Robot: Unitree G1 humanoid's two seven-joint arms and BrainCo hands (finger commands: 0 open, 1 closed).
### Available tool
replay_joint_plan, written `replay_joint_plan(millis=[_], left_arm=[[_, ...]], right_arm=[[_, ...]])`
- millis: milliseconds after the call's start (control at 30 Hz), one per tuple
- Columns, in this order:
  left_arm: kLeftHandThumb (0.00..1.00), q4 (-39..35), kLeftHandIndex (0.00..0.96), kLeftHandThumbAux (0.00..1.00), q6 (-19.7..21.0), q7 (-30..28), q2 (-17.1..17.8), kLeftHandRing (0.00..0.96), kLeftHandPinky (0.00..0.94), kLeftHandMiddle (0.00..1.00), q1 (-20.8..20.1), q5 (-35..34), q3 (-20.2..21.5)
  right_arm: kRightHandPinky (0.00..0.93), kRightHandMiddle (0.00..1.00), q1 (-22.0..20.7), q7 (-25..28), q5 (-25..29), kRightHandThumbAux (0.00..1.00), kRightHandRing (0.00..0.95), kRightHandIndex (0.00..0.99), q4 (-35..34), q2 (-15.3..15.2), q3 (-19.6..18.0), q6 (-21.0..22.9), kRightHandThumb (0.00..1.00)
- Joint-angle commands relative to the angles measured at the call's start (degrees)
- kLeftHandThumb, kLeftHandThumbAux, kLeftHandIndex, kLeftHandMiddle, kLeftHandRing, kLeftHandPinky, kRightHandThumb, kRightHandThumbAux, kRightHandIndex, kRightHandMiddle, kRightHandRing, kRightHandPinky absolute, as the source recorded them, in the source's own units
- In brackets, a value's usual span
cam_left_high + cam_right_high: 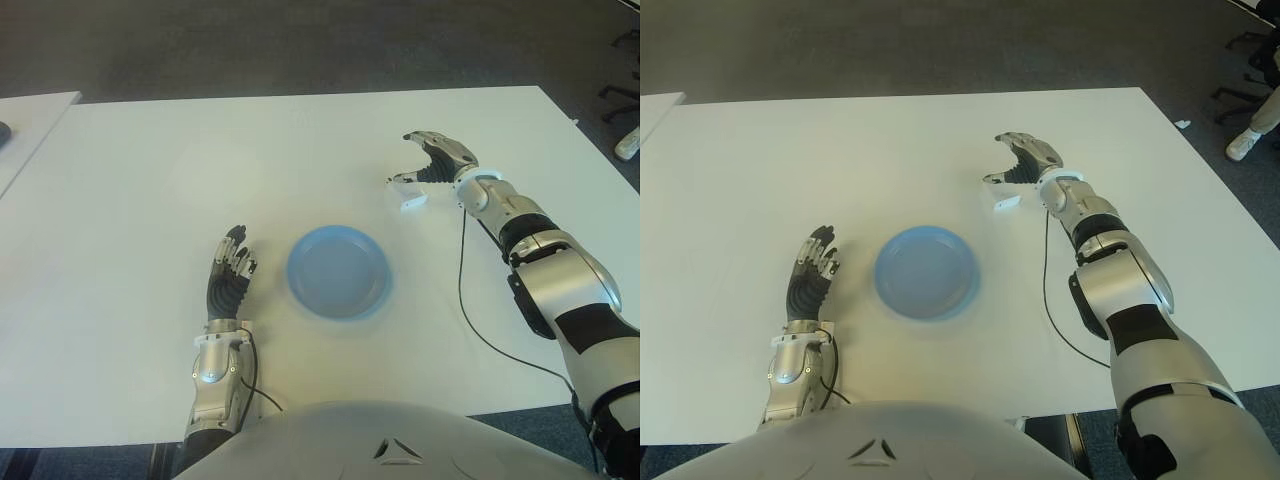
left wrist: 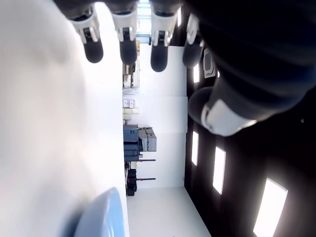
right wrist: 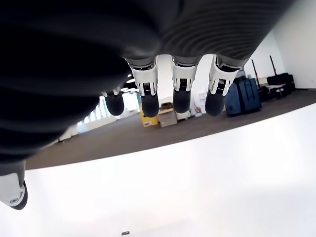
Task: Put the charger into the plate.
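Observation:
The charger (image 1: 412, 200) is a small white block lying on the white table (image 1: 150, 180), right of and beyond the blue plate (image 1: 338, 272). My right hand (image 1: 402, 160) arches over the table just past the charger, fingers (image 3: 180, 94) spread, holding nothing. In the right wrist view no charger shows between the fingers. The thumb tip is close to the charger; I cannot tell whether they touch. The plate holds nothing. My left hand (image 1: 230, 268) shows open and flat just left of the plate.
A thin black cable (image 1: 463, 290) runs from my right arm across the table, right of the plate. A second white table (image 1: 30, 120) stands at the far left. An office chair base (image 1: 620, 100) and a person's shoe (image 1: 1243, 145) are on the floor at the right.

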Motion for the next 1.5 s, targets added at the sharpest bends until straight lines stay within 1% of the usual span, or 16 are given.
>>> replay_joint_plan(millis=[33,400,600,800,933,1167,1267,1500], left_arm=[[0.215,0.68,0.135,0.636,0.97,-0.4,0.58,0.094,0.103,0.123,0.87,-0.33,0.17],[0.2,1.43,0.129,0.636,0.22,-0.72,0.69,0.094,0.108,0.119,0.77,-1.01,-0.06],[0.196,2.07,0.124,0.631,-0.87,-1.45,1.24,0.092,0.107,0.116,0.67,-1.23,-0.1],[0.214,1.42,0.126,0.633,-0.03,-0.92,1.16,0.097,0.118,0.119,0.84,-0.88,-0.1],[0.221,1.32,0.128,0.636,-0.34,-1.08,1.24,0.1,0.121,0.123,0.96,-0.92,-0.11],[0.231,0.53,0.133,0.633,1.13,-0.32,0.67,0.107,0.127,0.129,1.11,-0.72,-0.2],[0.234,0.18,0.133,0.631,1.58,0.25,0.31,0.112,0.131,0.135,1.09,-0.25,-0.29],[0.216,0.5,0.134,0.635,0.13,-0.37,0.38,0.105,0.117,0.132,1.23,-0.37,-0.35]], right_arm=[[0.049,0.03,1.15,0.42,0.8,0.465,0.034,0.01,0.69,-0.38,-0.32,0.83,0.446],[0.041,0.024,1.53,0.96,0.81,0.464,0.025,0.008,0.9,-0.79,-0.26,1.34,0.461],[0.032,0.023,1.83,1.88,1.43,0.461,0.022,0.006,0.93,-0.62,-0.76,1.54,0.464],[0.033,0.024,2.27,2.13,1.64,0.458,0.02,0.004,0.99,-0.34,-0.63,1.81,0.458],[0.038,0.021,2.8,2.07,1.54,0.455,0.019,0.004,0.99,-0.1,-0.47,1.84,0.444],[0.071,0.033,3.76,2.23,1.58,0.451,0.034,0.006,1.0,0.28,-0.41,1.51,0.433],[0.069,0.039,4.2,2.32,1.66,0.454,0.038,0.004,0.98,0.42,-0.43,1.27,0.439],[0.069,0.04,4.93,2.59,1.86,0.459,0.037,0.0,1.01,0.91,-0.58,1.48,0.454]])
